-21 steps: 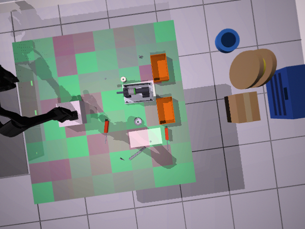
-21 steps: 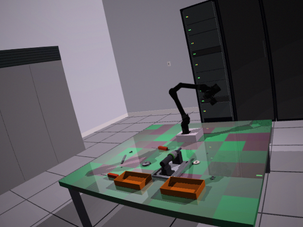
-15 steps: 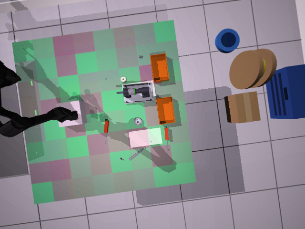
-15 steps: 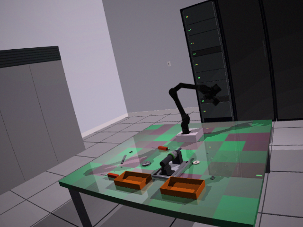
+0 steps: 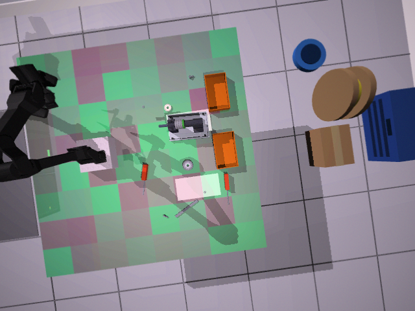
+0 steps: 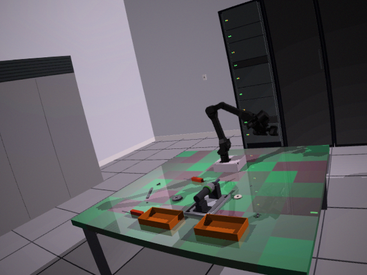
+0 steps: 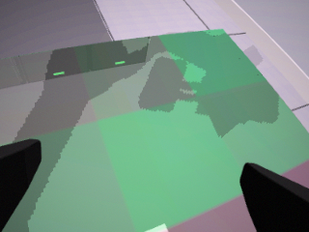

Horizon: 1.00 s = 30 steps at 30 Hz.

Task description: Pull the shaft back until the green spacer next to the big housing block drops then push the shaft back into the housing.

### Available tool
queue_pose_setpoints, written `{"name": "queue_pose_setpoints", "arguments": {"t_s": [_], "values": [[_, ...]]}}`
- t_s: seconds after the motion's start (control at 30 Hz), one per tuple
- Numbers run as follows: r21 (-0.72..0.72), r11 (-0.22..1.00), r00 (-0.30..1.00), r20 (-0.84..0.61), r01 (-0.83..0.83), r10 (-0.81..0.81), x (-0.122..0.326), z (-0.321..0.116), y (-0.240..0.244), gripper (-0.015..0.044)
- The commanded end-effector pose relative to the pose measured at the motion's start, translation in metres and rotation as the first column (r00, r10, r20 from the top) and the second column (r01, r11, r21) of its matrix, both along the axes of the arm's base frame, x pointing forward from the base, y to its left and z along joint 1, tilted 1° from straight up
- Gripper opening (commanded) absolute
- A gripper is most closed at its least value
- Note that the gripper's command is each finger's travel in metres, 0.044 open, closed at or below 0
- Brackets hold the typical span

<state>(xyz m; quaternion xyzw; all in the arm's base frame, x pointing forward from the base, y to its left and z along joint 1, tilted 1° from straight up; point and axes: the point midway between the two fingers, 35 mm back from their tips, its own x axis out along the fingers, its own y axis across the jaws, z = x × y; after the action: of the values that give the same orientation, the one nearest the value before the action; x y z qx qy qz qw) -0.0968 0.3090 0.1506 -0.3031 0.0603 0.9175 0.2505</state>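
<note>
In the exterior view, the end effector [image 5: 50, 90] [image 6: 273, 130] [image 7: 143, 162] is above the far right of the table [image 5: 115, 192] [image 6: 284, 247] [image 7: 164, 159], its fingers apart and holding nothing, while the green spacer [image 5: 183, 124] [image 6: 209, 188] surrounds the shaft [image 5: 163, 126] [image 6: 217, 180].

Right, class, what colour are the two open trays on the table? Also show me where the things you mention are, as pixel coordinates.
Both trays [image 5: 227, 91] [image 5: 235, 148] [image 6: 170, 224] [image 6: 217, 234] are orange; the top view shows it best.

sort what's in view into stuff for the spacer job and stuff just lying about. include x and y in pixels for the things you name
For the job:
- shaft [image 5: 162, 126]
- green spacer [image 5: 183, 124] [image 6: 209, 188]
- housing block [image 5: 198, 124]
- gripper [image 7: 143, 162]

Lying about:
- two screwdrivers [image 5: 144, 172] [image 6: 196, 179]
- two orange bins [image 5: 216, 92] [image 6: 221, 227]
- gear [image 5: 184, 166] [image 6: 177, 199]
</note>
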Motion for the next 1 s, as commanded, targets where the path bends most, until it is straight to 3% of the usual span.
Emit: {"name": "queue_pose_setpoints", "arguments": {"t_s": [0.0, 0.23, 0.5, 0.73, 0.97], "values": [[0.164, 0.985, 0.958, 0.268, 0.057, -0.101, 0.065, -0.034, 0.020, 0.0440], [0.307, 0.951, 0.742, 0.632, 0.027, -0.225, 0.165, -0.065, 0.026, 0.0440], [0.248, 0.969, 0.340, 0.913, -0.022, -0.226, 0.270, -0.088, -0.007, 0.0440], [0.051, 0.998, -0.014, 0.999, 0.024, -0.050, 0.349, -0.098, -0.065, 0.0440], [-0.231, 0.956, -0.246, 0.930, 0.183, 0.272, 0.404, -0.102, -0.145, 0.0440]]}}
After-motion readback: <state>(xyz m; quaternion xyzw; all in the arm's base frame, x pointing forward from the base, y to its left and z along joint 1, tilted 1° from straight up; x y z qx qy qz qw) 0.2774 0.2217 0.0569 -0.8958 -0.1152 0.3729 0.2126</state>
